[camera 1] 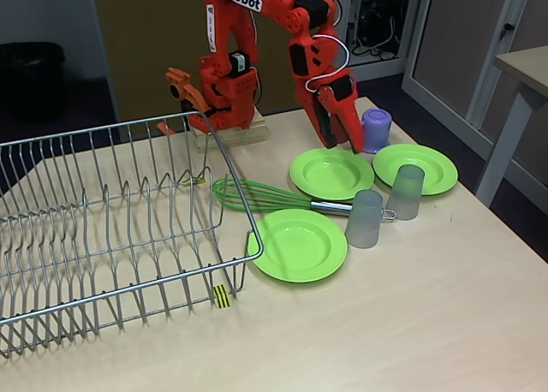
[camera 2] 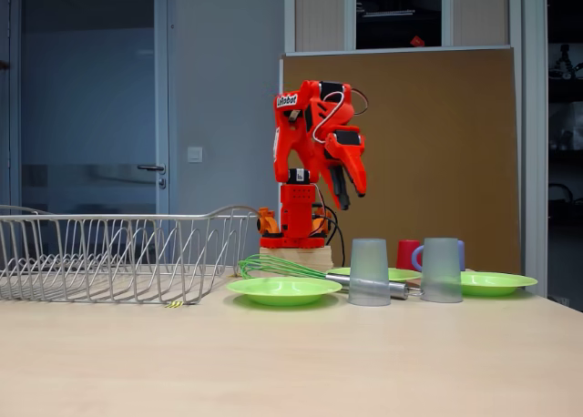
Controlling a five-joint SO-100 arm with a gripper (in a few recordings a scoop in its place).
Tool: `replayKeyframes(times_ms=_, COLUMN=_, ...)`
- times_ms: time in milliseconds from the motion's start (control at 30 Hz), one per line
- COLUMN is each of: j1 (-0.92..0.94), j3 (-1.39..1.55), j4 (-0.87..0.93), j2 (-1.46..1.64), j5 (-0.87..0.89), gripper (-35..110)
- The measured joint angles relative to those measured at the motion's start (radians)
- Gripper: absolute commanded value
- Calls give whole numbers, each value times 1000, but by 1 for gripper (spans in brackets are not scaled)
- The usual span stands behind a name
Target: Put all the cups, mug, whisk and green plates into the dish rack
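We count three lime-green plates on the pale wood-grain surface: one beside the dish rack's corner, one in the middle, one at the right. Two frosted grey tumblers stand upside down, the nearer one between the front plate and the right plate, the other on the table just in front of the right plate. One lilac mug stands behind the plates, just beside the gripper. One red cup shows behind the tumblers in a fixed view. One whisk lies flat between the rack and the plates, its green wire loops toward the rack and its shiny steel handle reaching to the nearer tumbler's base.

The dish rack, silver wire with rows of upright prongs and a yellow-black striped tag, holds none of these things.

The orange arm rises from its base behind the rack, folds over at the top and points its gripper steeply down above the far edge of the middle plate. The gripper holds nothing that we can see; its jaws stand partly open.
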Motion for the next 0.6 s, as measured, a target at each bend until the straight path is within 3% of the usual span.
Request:
replayKeyframes(times_ms=267, j1=0, j3=-319, j4=120, j2=-350, j5=222, gripper=41)
replayKeyframes(times_ms=600, j1=0, j3=-611, j4=224, j2=-617, j5=308, gripper=43)
